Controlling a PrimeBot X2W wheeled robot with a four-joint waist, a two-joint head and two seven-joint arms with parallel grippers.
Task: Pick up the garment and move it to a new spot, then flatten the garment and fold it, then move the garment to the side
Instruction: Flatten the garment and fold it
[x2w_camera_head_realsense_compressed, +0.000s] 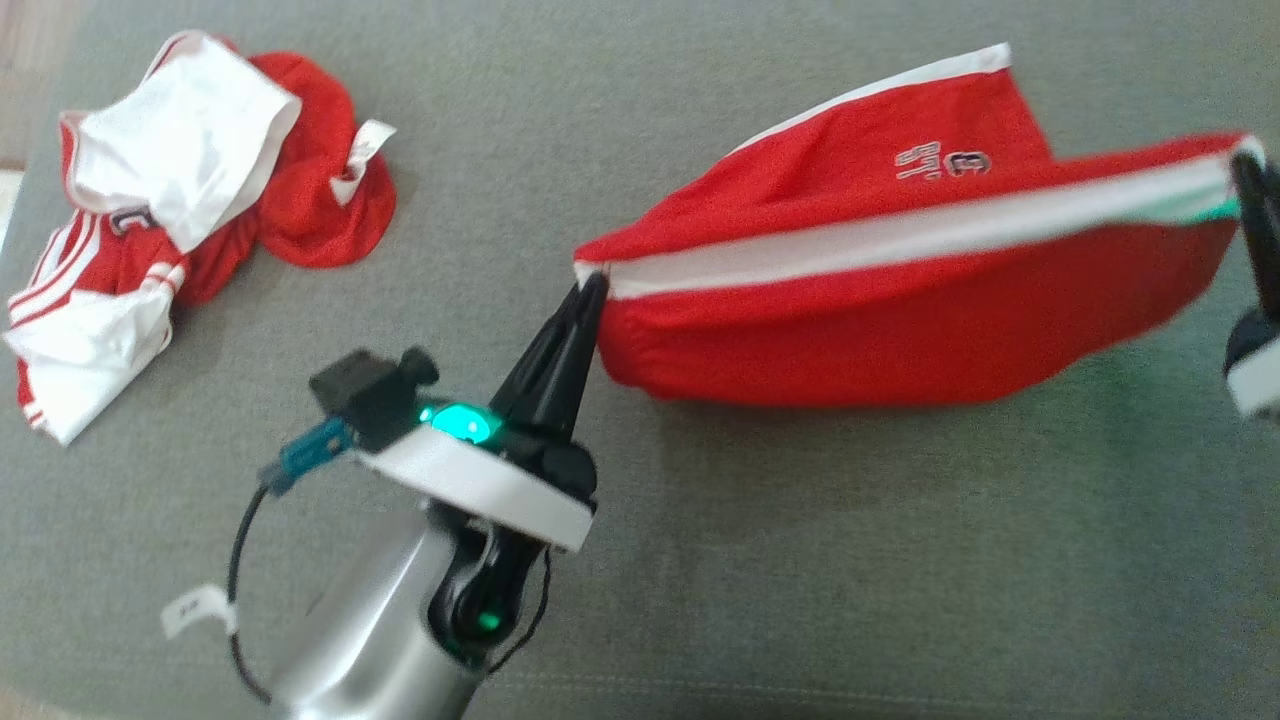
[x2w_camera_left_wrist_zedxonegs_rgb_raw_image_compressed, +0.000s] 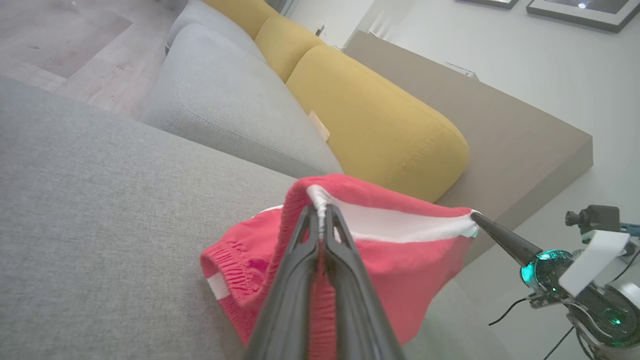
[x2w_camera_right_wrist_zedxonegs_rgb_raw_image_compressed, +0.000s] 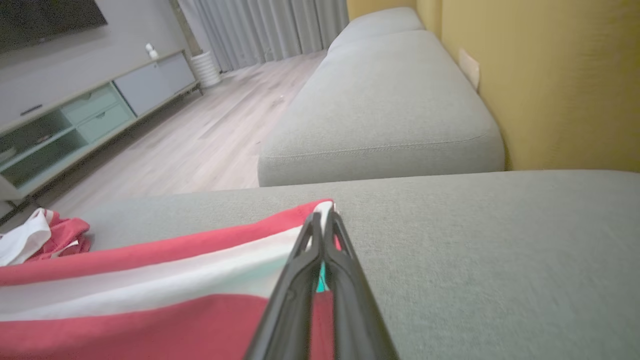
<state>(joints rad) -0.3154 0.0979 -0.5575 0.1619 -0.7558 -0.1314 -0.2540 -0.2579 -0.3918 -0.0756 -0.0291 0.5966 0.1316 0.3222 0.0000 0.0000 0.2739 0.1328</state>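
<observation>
The garment (x2w_camera_head_realsense_compressed: 880, 300) is a pair of red shorts with a white side stripe, held stretched above the grey cushion. My left gripper (x2w_camera_head_realsense_compressed: 592, 283) is shut on its left corner, and my right gripper (x2w_camera_head_realsense_compressed: 1243, 165) is shut on its right corner at the frame's edge. In the left wrist view my left gripper (x2w_camera_left_wrist_zedxonegs_rgb_raw_image_compressed: 320, 215) pinches the white stripe of the garment (x2w_camera_left_wrist_zedxonegs_rgb_raw_image_compressed: 400, 260), with the right gripper's fingers (x2w_camera_left_wrist_zedxonegs_rgb_raw_image_compressed: 500, 235) at the far corner. The right wrist view has my right gripper (x2w_camera_right_wrist_zedxonegs_rgb_raw_image_compressed: 322, 220) pinching the garment (x2w_camera_right_wrist_zedxonegs_rgb_raw_image_compressed: 150, 280), which trails off to the left.
A crumpled red and white jersey (x2w_camera_head_realsense_compressed: 190, 210) lies at the cushion's far left. The grey cushion (x2w_camera_head_realsense_compressed: 800, 560) spreads below the shorts. Yellow back cushions (x2w_camera_left_wrist_zedxonegs_rgb_raw_image_compressed: 380, 125) and a second grey seat (x2w_camera_right_wrist_zedxonegs_rgb_raw_image_compressed: 380, 110) lie beyond, then wooden floor (x2w_camera_right_wrist_zedxonegs_rgb_raw_image_compressed: 200, 140).
</observation>
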